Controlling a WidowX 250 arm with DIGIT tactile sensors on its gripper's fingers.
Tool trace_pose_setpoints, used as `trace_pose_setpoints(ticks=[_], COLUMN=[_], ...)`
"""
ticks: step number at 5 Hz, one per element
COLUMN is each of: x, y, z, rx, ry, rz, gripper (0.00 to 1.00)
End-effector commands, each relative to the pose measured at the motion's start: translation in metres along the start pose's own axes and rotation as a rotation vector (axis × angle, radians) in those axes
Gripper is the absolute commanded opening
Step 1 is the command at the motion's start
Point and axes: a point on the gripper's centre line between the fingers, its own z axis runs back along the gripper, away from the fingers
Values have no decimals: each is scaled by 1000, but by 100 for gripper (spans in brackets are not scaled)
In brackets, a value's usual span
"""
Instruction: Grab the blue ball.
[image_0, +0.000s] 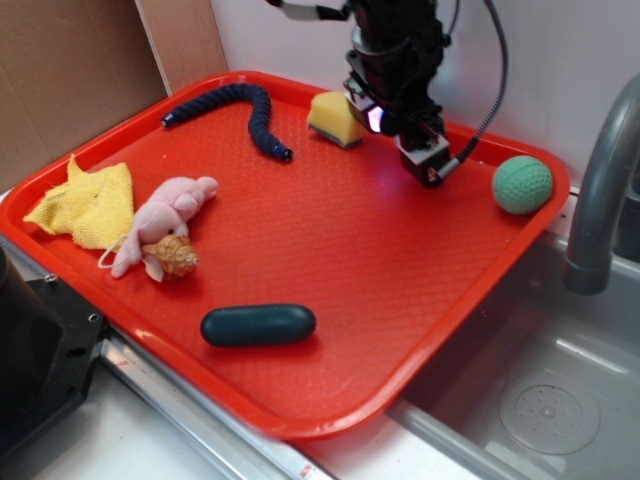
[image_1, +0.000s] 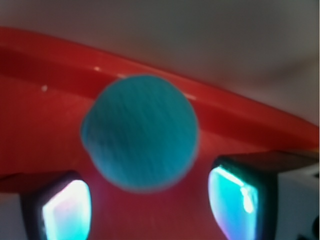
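In the wrist view the blue ball (image_1: 140, 132), teal-blue and blurred, lies on the red tray (image_1: 45, 125) close to its back rim. My gripper (image_1: 150, 197) is open. Its two lit fingertips (image_1: 67, 207) stand wide apart, just short of the ball, which is ahead of them and not between the pads. In the exterior view my gripper (image_0: 420, 160) hangs low over the back right of the tray (image_0: 350, 250), and the arm hides the blue ball.
A paler green ball (image_0: 522, 185) lies at the tray's right edge. A yellow sponge (image_0: 337, 117) sits left of the gripper. Also on the tray are a dark blue rope (image_0: 250, 105), a dark teal capsule (image_0: 258, 325), a pink plush toy (image_0: 165, 220), a shell (image_0: 172, 256) and a yellow cloth (image_0: 90, 205). A sink and faucet (image_0: 600, 190) are to the right.
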Motion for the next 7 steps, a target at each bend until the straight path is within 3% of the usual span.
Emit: trace_pose_setpoints(ticks=[1,3,4,6,7], x=[22,7,-31,-99,-112], y=[-15,-8,8,40,53], z=[8,26,84,179,210], rx=[-34,-34,28,-41,-36], ry=[-107,-131,-129,29,46], rz=[-15,8,80,316,422], gripper=[0,0,0,0,0])
